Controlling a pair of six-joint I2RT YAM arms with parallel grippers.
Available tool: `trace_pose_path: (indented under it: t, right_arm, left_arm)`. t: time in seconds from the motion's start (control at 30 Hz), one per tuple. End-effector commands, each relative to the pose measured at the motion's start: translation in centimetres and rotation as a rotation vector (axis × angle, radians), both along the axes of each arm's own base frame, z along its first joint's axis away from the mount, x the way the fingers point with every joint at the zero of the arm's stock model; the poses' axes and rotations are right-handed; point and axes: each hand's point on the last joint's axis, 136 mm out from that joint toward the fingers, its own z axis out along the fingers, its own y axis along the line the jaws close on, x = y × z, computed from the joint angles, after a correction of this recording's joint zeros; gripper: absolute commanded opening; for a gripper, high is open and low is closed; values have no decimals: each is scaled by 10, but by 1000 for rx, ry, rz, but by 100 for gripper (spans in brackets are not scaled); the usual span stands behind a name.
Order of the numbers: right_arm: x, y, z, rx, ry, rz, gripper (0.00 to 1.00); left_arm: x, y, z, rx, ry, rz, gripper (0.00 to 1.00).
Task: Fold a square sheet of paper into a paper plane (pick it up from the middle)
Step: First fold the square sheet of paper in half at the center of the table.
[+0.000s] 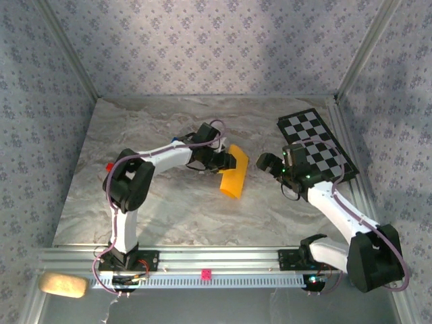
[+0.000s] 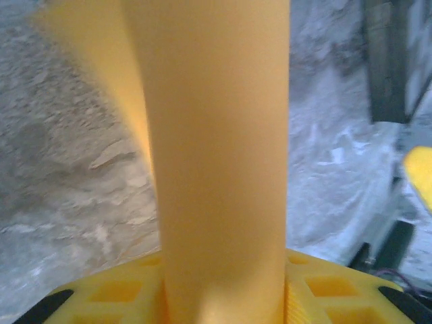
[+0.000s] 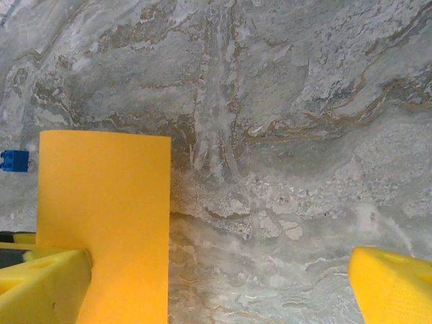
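On table, left gripper pinches sheet edge (right gripper spread nearby).

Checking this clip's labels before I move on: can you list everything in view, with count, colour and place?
square sheet of paper: one, orange-yellow, bent, mid-table, held by the left gripper
checkered board: one, black and white, far right of the table
small cube: one, blue, on the table beside the paper
small red item: one, left side of the table, too small to identify
pink item: one, on the front rail
tan pad: one, near left corner, outside the rail
table: one, grey marbled
left gripper: one, yellow fingers, closed on the paper
right gripper: one, yellow fingers, open, just right of the paper
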Motion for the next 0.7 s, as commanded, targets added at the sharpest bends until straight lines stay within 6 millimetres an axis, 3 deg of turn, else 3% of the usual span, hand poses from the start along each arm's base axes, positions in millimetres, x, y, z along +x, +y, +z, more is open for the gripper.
trace_pose_path:
  t: [0.0, 0.1, 0.4, 0.67]
  right_arm:
    - [0, -6, 8, 3, -46, -22, 100]
    - [2, 0, 16, 41, -108, 0, 100]
    - [4, 11, 20, 72, -130, 44, 100]
    - [6, 19, 21, 95, -124, 75, 100]
  left_arm:
    - [1, -15, 36, -180, 19, -27, 38]
    - [2, -16, 35, -223, 39, -3, 39]
    - [1, 9, -14, -49, 81, 86, 40]
    - [2, 26, -34, 53, 69, 113, 42]
